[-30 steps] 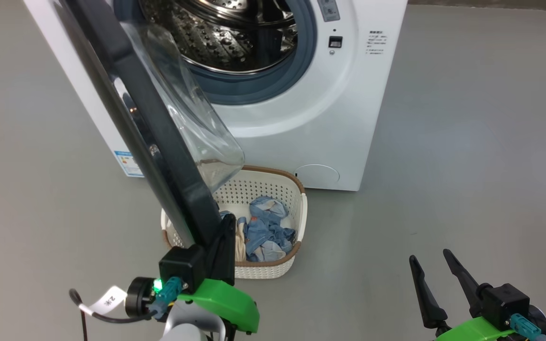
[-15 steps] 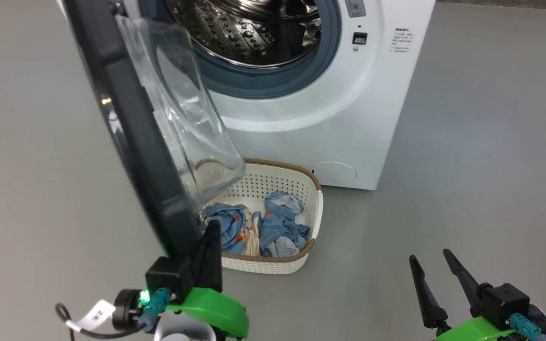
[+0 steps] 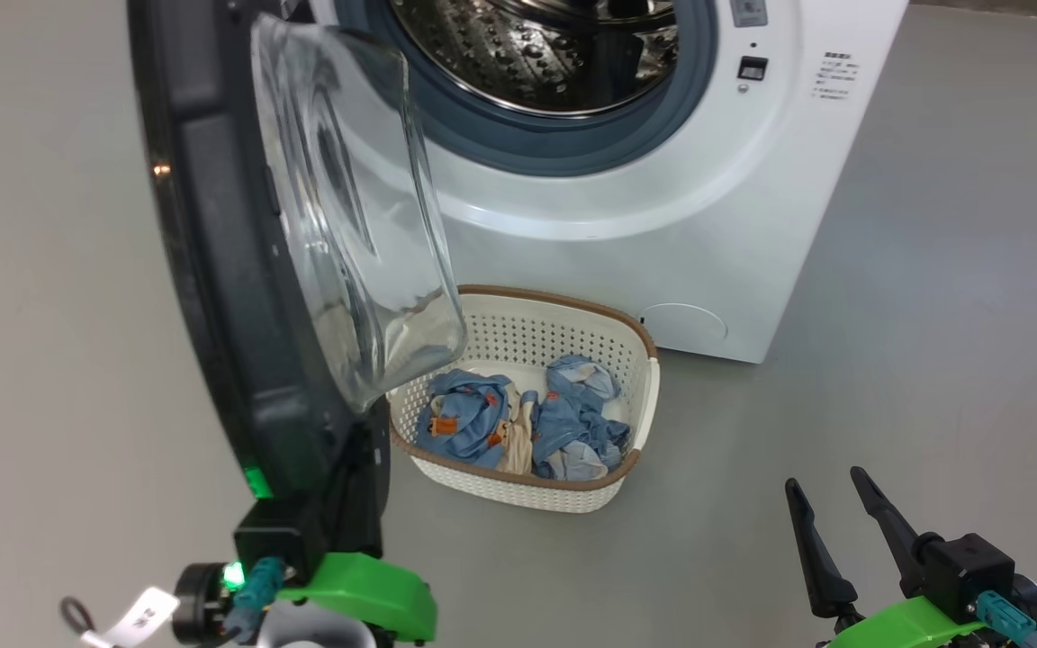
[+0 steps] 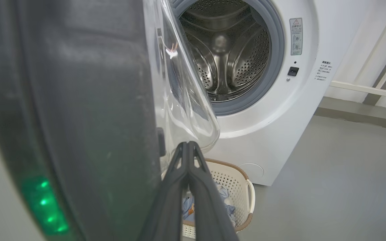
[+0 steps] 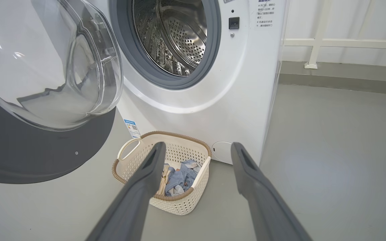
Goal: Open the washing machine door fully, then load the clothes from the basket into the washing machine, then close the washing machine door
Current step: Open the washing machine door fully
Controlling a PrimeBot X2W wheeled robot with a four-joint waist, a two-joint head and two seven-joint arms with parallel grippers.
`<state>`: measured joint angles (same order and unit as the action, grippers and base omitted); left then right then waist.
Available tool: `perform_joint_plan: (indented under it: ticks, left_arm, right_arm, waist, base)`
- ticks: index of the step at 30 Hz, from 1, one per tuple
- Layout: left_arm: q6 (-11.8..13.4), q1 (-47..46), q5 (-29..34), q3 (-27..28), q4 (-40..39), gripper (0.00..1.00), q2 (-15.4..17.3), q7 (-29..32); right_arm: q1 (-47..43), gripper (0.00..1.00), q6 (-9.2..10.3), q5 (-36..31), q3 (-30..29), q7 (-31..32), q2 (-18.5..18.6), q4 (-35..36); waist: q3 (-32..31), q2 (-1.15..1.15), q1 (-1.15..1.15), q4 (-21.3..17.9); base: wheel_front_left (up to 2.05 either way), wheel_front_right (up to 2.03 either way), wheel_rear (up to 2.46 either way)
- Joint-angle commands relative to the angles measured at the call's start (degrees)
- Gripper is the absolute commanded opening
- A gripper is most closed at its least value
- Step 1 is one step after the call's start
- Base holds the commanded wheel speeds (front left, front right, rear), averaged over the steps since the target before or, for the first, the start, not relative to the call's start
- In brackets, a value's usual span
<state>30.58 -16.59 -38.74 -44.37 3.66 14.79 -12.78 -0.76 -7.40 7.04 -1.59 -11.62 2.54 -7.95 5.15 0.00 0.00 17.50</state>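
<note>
Green-cuffed left gripper [image 3: 365, 477] at 7 o'clock: fingers pressed together, nothing pinched, just beside the lower edge of the washing machine door [image 3: 212, 270]; can't tell if they touch. Right gripper [image 3: 825, 481] at 5 o'clock: spread wide, empty, over the floor [image 3: 933, 315]. Door stands at 9–10 o'clock, swung out. Likely heavy, stiff, slick glass, so push on the black rim, not the bowl. Basket [image 3: 554, 301] sits just below centre on the floor, against the washing machine [image 3: 662, 225]. The clothes [image 3: 518, 423] inside look light, soft and floppy. Pinch a raised fold. Drum [image 3: 563, 54] at 12 o'clock looks empty.
</note>
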Motion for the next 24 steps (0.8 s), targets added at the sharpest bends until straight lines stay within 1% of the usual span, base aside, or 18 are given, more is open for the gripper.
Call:
perform_joint_plan:
  ticks: [1, 9, 12, 20, 24]
  left_arm:
    - [1.53, -0.54, 0.35, 3.57, -1.11, 0.0, 2.63, -0.83]
    - [3.3, 0.59, 0.23, 7.33, -1.92, 0.0, 4.95, -1.4]
    - [3.76, 1.18, -0.03, 10.05, -2.23, 0.0, 6.35, -1.7]
    - [3.71, 2.03, -0.41, 15.25, -1.8, 0.0, 8.91, -2.03]
    - [3.12, 2.23, -0.77, 18.74, -1.33, 0.0, 9.92, -2.13]
  right_arm:
    - [2.44, 1.0, -0.09, -0.59, 1.34, -0.01, 0.33, 1.67]
    - [2.72, 1.0, -0.09, -0.94, 1.17, 0.33, 0.33, 2.23]
    - [2.83, 1.0, -0.09, -1.19, 0.95, 0.66, 0.33, 2.82]
    - [3.01, 1.0, -0.09, -1.68, 0.69, 1.26, 0.33, 4.0]
    - [3.23, 1.0, -0.09, -1.99, 0.55, 1.66, 0.33, 4.84]
  waist:
    - [0.36, 0.0, 0.0, 0.79]
    - [1.04, 0.0, 0.0, 1.96]
    - [1.45, 0.0, 0.0, 2.19]
    - [2.49, 0.0, 0.0, 1.98]
    - [3.61, 0.0, 0.0, 1.69]
  base:
    - [0.0, 0.0, 0.0]
    - [0.0, 0.0, 0.0]
    - [0.0, 0.0, 0.0]
    - [0.0, 0.0, 0.0]
    - [0.0, 0.0, 0.0]
